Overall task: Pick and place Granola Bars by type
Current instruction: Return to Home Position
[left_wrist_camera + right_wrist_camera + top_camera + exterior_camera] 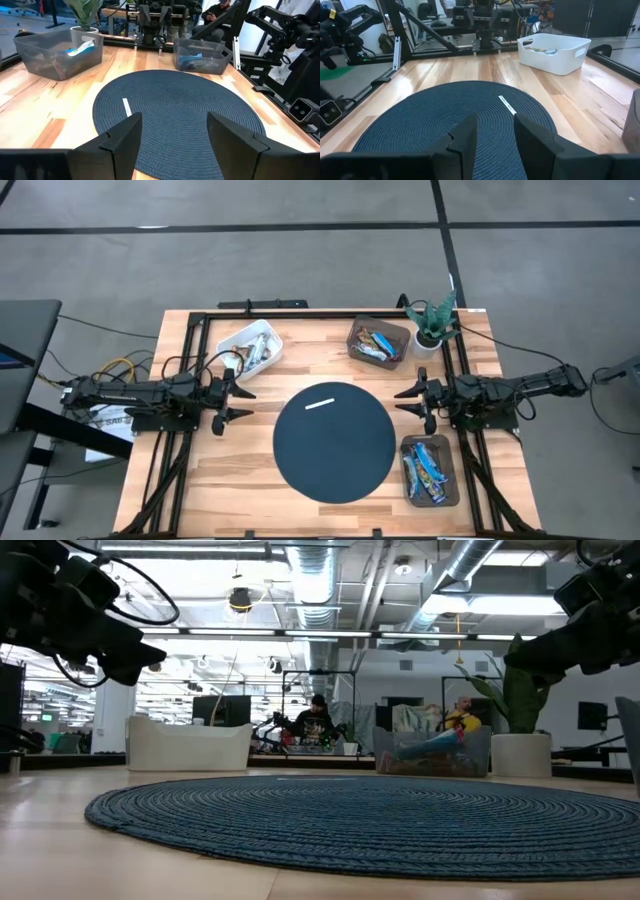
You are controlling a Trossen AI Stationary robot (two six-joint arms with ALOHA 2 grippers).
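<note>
Big round mat [380, 820], dark blue and woven like rope, lies closest in the low view. It fills the middle of the wooden table [240, 480]. One thin white strip [320, 403] lies on the mat, near its back edge.

The Granola Bars [425, 468] are small shiny wrapped sticks, much smaller than the bins, and they all lie inside bins. A pile of mostly bright blue ones sits in the grey bin [210, 64] at the front right of the table, just beside the mat. A second grey bin [45, 65] stands at the back, next to a little potted plant [435, 323]. The bars in it look orange and brown, with some blue mixed in. A white bin [560, 62] at the back left holds a few wrapped things with yellow and blue on them. They are too small to tell what kind they are.

The left gripper [175, 120] hangs above the table at the left side of the mat, near the white bin. Its fingers are spread apart and hold nothing. The right gripper [495, 120] hangs at the right edge of the mat, between the two grey bins. Its fingers are apart too, with nothing between them. Both point in toward the mat.

Far behind the table, a person [318, 718] sits in the room.
</note>
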